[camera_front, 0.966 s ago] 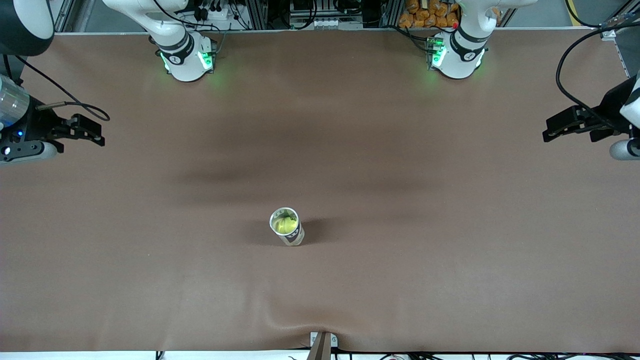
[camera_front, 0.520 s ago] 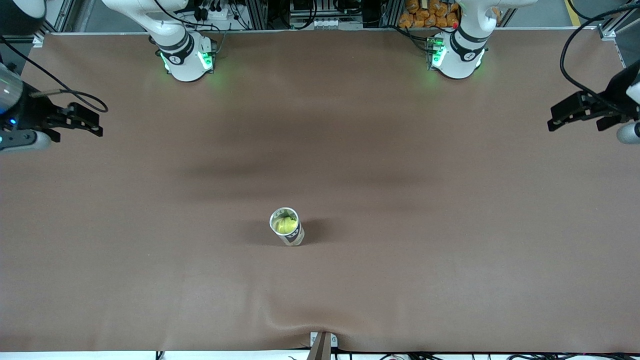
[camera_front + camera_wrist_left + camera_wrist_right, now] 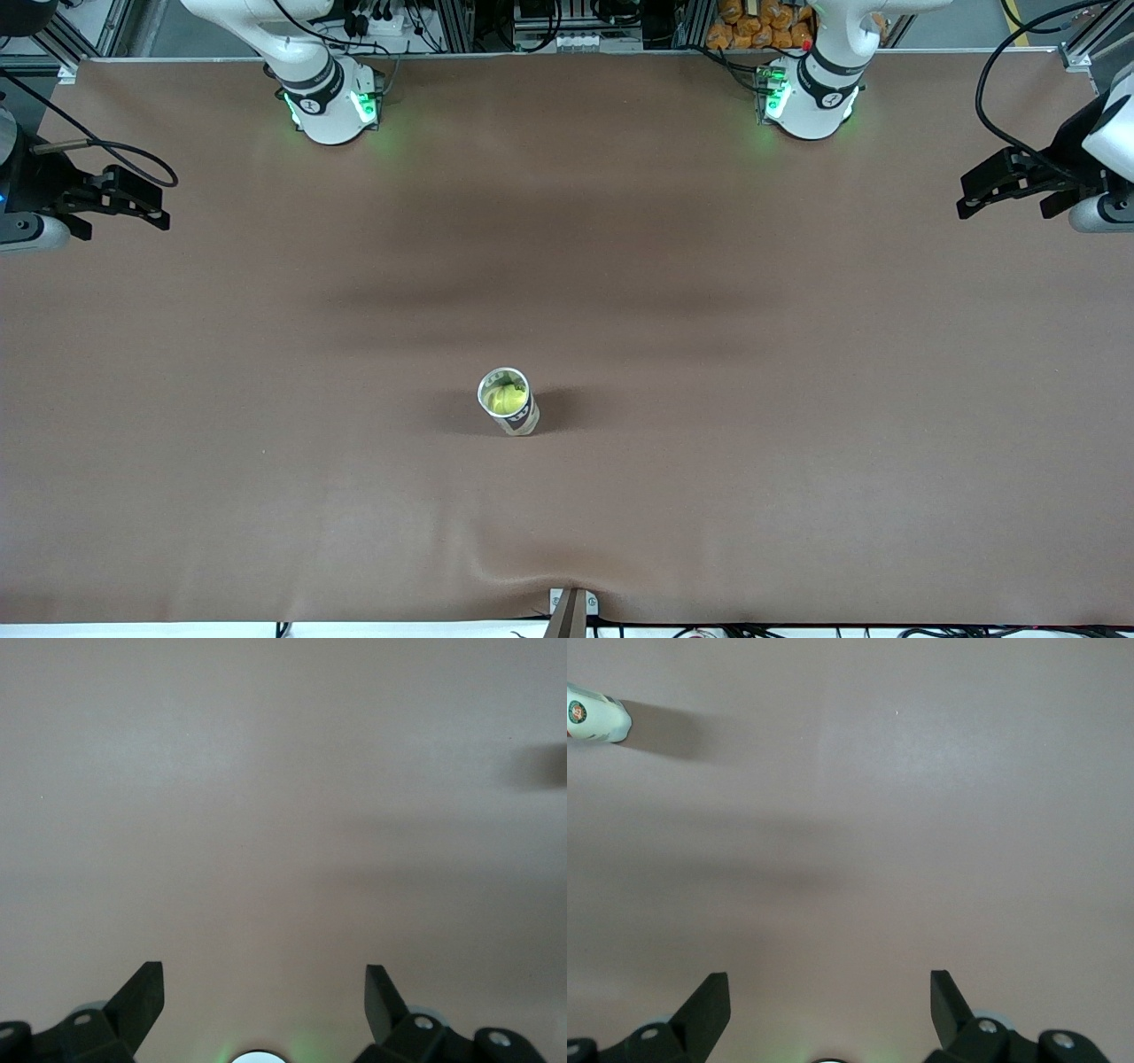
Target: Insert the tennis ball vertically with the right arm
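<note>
A clear tube-shaped can (image 3: 509, 403) stands upright near the middle of the table, with the yellow-green tennis ball (image 3: 503, 400) inside it near its open top. My right gripper (image 3: 149, 202) is open and empty over the table's edge at the right arm's end, well apart from the can. Its wrist view shows its open fingers (image 3: 830, 986) over bare mat and the can (image 3: 594, 718) far off. My left gripper (image 3: 973, 197) is open and empty over the left arm's end of the table. Its wrist view (image 3: 264, 979) shows only bare mat.
The brown mat (image 3: 709, 354) covers the whole table. The two arm bases (image 3: 330, 102) (image 3: 808, 97) stand along the edge farthest from the front camera. A small metal bracket (image 3: 571, 607) sits at the nearest edge.
Both grippers have drawn back toward the robots' side of the table, each staying out at its own end. The can with the ball has not moved.
</note>
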You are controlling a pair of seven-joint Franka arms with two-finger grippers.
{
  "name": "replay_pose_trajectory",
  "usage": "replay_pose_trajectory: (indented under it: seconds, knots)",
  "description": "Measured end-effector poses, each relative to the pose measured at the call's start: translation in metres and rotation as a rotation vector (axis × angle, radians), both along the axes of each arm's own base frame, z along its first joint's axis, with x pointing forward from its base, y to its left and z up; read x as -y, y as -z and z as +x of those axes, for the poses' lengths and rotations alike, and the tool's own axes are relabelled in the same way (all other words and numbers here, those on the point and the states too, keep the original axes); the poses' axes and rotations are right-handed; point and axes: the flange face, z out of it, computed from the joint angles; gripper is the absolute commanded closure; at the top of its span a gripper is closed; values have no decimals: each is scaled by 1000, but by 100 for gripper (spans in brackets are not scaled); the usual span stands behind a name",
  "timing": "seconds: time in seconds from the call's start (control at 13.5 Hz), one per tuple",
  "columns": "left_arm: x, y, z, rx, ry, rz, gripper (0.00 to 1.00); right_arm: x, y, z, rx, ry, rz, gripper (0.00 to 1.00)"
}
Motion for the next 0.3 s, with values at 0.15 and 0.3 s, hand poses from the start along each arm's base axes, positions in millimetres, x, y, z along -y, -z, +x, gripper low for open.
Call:
replay_pose_trajectory:
  seconds: [0.15,0.3]
  knots:
    - [0,3,0,-5,-1,0,0,0,1,0,-4,0,0,0]
    - [0,6,1,-9,-1,1,0,0,2,1,-5,1,0,0]
